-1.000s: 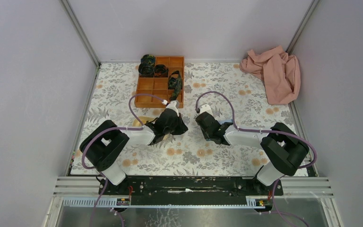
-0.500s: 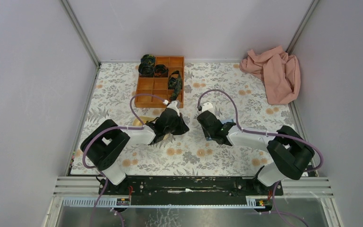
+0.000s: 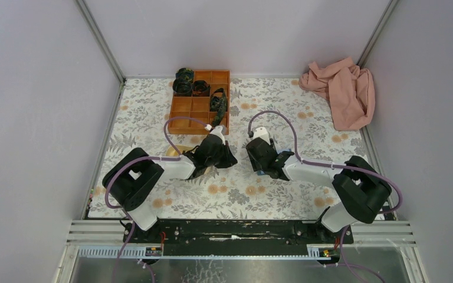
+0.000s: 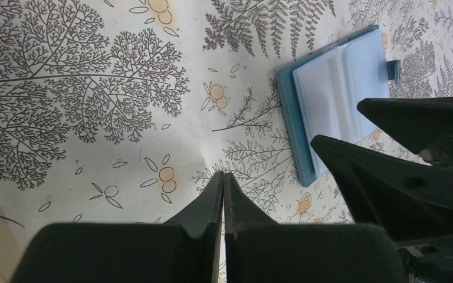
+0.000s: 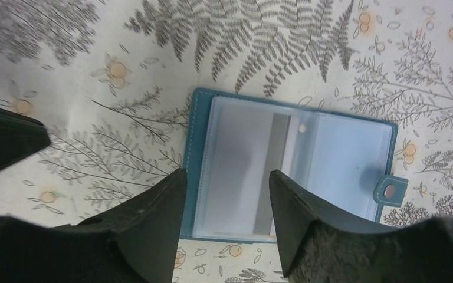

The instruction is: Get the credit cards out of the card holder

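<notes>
One card holder (image 5: 295,162) under R end effector (image 5: 225,177), tray (image 3: 183,107), cloth (image 3: 342,94) behind

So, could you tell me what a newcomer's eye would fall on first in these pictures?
Probably the light-blue card holder, lying open in the middle of the floral table, with the right gripper open over it. The left gripper sits shut beside it. Further back, an orange divided tray and a crumpled pink cloth in the far right corner stand out.
</notes>
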Tool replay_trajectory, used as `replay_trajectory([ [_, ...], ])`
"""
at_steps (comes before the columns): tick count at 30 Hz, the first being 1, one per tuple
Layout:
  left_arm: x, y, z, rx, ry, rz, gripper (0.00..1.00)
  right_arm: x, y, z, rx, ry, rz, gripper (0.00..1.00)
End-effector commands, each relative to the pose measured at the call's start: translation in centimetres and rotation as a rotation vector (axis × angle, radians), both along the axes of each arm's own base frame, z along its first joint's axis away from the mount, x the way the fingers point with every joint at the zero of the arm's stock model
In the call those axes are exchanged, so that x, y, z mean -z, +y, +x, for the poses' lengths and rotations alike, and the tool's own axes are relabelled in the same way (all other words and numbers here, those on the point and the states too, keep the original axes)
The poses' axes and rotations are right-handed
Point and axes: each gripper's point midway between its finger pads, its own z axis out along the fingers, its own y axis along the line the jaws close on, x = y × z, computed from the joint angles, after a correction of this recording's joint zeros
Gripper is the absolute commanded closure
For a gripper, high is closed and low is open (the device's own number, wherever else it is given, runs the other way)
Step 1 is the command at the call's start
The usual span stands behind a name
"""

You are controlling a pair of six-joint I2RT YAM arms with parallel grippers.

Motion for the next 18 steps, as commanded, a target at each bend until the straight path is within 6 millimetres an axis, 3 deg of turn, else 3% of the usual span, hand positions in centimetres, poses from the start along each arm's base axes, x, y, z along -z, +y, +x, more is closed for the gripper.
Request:
replay_trajectory([
  [1, -1.3, -1.0, 1.1, 0.005, -0.032, -0.047, 0.97, -0.5, -0.6, 0.8, 0.043, -0.021, -0.044, 0.40],
  [8, -1.3, -1.1, 1.1, 0.010, -0.028, -0.049, 0.97, 1.0, -0.4, 0.6, 0.032, 0.023, -0.073, 0.42],
  [11, -1.3, -1.1, 1.1, 0.014, -0.027, -0.051, 0.97, 1.4, -0.4, 0.5, 0.039, 0.036, -0.074, 0.57],
  [16, -1.2, -1.2, 0.9, 0.019, -0.020, -0.054, 0.97, 1.6, -0.8, 0.6, 0.067, 0.048, -0.053, 0.68],
  [18, -1.3, -1.3, 1.0, 0.020, -0.019, -0.057, 0.97, 1.6, -0.9, 0.6, 0.073, 0.053, -0.040, 0.81],
])
